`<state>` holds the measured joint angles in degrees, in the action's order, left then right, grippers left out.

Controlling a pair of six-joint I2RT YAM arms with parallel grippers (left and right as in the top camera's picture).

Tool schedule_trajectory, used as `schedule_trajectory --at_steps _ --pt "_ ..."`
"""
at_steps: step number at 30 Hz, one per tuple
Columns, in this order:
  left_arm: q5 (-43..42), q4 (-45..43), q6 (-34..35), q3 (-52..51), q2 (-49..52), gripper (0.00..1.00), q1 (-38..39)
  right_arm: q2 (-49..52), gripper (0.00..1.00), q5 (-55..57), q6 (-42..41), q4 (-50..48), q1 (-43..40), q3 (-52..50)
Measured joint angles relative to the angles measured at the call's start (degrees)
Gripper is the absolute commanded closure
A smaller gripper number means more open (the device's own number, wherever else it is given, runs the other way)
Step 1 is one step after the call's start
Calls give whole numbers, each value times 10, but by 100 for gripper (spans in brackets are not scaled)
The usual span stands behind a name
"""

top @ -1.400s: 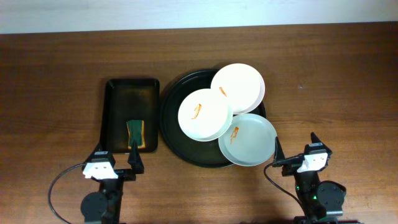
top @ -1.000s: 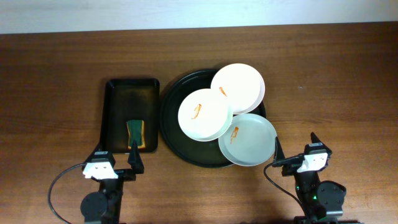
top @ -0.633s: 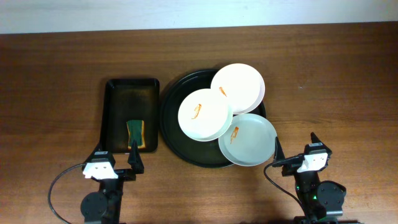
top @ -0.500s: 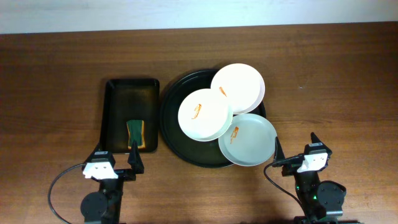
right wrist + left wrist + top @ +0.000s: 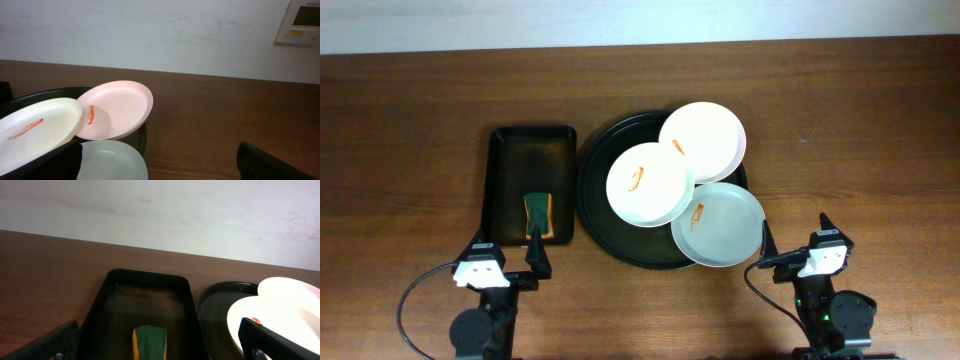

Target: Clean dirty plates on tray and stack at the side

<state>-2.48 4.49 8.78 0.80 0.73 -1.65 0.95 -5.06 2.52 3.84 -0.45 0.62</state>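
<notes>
The three plates sit on the round black tray (image 5: 610, 235) at the middle of the table (image 5: 420, 120): the centre plate (image 5: 650, 184), the far plate (image 5: 703, 142) at the tray's upper right, and the near plate (image 5: 718, 225), which hangs out over the rim toward the right arm. They overlap at their edges, each carries an orange smear, and in the right wrist view the far one sits tilted. Nothing has changed over the last second or so — no plate, tray or arm has shifted — so cleaning has evidently not begun, and no plate is stacked at the side. Just left of the round tray, the sponge (image 5: 537, 215) lies untouched at the near end of the rectangular black tray (image 5: 515, 160). The left gripper (image 5: 506, 240) hangs right in front of it, fingers spread and empty; the right gripper (image 5: 794, 235) waits beside the near plate, fingers likewise apart. A likely first step is the left arm taking the sponge.
</notes>
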Motion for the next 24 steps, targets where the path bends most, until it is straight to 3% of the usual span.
schedule_trajectory --at_steps 5,10,13,16,18,19,24 --pt "-19 -27 0 5 0 1 0 0 1 0 0 0 0 0" --pt "-67 129 -2 199 49 1 0 0 1 0 0 0 0 0" --pt "-85 238 -26 425 172 1 0 0 1 0 0 0 0 0" --pt "-94 453 -74 643 351 1 0 0 1 0 0 0 0 0" --pt "-96 546 -98 757 479 1 0 1 1 0 0 0 0 0" --pt "-97 643 -106 829 554 1 0 0 1 0 0 0 0 0" --pt "-116 714 -118 925 767 1 0 0 1 0 0 0 0 0"
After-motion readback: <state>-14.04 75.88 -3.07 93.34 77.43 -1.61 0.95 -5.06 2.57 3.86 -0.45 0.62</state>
